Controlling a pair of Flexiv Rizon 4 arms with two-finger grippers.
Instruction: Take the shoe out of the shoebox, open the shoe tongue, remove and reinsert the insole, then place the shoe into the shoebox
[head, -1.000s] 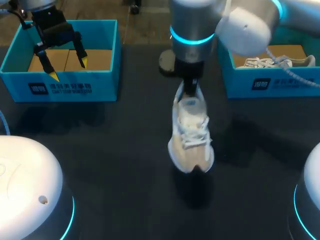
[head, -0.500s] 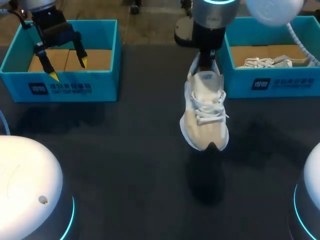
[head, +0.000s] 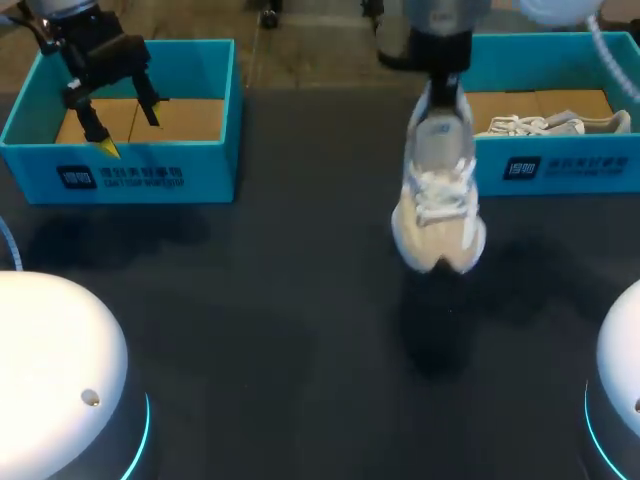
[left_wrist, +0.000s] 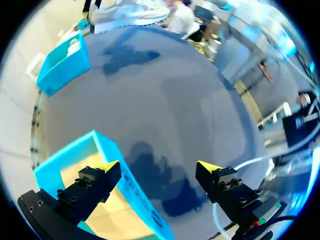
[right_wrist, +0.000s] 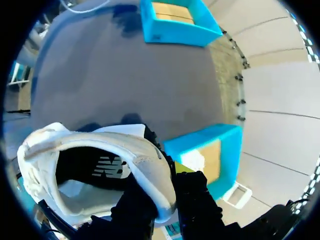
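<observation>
Right gripper (right_wrist: 164, 190) clamps the shoe (head: 437, 200) by its heel beside the shoebox (head: 560, 165); seemingly boxing it, next clearing the wall

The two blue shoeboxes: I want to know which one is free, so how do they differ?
The left shoebox holds no shoe, only tan floor shows; the right shoebox has a white shoe lying inside. The left tool hangs open above the left shoebox; beside the right shoebox the right tool grips a raised shoe. Both are blue, open-topped, labelled in front.
</observation>
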